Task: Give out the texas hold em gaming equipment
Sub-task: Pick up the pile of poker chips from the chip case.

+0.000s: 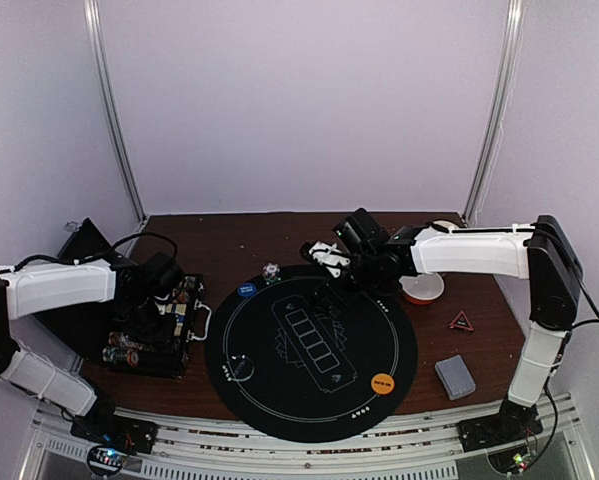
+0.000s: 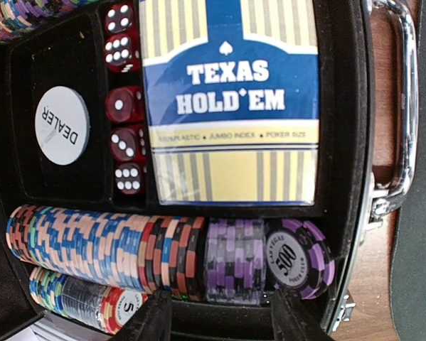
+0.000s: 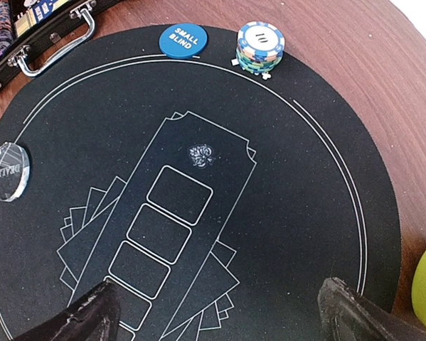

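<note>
Black mat (image 3: 305,213) holds a striped chip stack (image 3: 260,46); left fingers (image 2: 152,323) and right fingers (image 3: 81,316) spread.

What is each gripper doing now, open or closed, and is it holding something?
Left gripper: open, fingers apart above the chip row, holding nothing.
Right gripper: open wide over the mat, empty.

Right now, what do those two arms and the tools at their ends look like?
Both the left arm and right arm wear smooth white shells over black joints, with thin black cables looping alongside. Each ends in a mostly black tool: the left tool and right tool have two dark matte fingers.
</note>
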`<state>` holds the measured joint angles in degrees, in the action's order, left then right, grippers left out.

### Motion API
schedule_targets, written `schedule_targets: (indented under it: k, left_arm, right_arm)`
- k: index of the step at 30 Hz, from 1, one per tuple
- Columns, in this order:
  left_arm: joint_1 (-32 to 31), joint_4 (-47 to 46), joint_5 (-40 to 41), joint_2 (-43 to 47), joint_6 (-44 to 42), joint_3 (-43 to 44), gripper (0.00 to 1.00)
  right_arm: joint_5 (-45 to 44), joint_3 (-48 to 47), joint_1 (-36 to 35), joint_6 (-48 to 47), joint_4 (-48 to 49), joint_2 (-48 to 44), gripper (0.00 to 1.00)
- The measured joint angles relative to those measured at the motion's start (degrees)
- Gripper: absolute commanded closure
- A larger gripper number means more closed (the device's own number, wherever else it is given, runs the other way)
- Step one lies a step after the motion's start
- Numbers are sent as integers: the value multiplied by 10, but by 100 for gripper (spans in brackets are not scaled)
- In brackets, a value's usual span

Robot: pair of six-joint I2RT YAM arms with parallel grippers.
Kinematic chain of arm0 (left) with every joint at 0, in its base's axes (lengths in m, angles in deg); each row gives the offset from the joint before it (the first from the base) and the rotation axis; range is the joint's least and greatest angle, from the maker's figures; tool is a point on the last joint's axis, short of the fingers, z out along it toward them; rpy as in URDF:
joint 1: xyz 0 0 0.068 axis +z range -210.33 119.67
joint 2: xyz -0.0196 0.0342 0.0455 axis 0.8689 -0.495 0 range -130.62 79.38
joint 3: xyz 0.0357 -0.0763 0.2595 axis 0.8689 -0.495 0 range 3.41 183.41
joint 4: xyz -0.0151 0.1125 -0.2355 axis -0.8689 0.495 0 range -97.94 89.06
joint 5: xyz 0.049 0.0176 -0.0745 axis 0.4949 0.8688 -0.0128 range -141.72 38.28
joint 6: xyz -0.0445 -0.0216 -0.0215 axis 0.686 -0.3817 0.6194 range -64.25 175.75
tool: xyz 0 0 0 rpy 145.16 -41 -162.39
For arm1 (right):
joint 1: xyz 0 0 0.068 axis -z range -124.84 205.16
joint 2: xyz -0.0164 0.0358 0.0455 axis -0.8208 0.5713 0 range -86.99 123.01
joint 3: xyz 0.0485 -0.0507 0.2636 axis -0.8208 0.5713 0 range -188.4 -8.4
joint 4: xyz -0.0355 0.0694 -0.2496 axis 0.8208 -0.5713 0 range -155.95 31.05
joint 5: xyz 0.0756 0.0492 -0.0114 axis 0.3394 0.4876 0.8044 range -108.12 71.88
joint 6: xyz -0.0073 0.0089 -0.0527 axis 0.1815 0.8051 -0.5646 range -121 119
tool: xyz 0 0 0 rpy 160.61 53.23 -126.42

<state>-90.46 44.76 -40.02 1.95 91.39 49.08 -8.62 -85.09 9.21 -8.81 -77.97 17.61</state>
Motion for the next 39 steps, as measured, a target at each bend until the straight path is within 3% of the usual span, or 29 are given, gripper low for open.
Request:
schedule_targets:
  k: [19, 31, 39]
  left_arm:
    - [-12, -12, -13, -2, -19, 2, 52]
    - [-12, -6, 9, -1, -10, 20, 42]
    - [-12, -6, 24, 0, 3, 24, 44]
  right_arm:
    - [2, 0, 0, -6, -8, 4, 0]
    - [13, -1, 0, -6, -17, 18, 0]
    - [15, -3, 0, -6, -21, 19, 0]
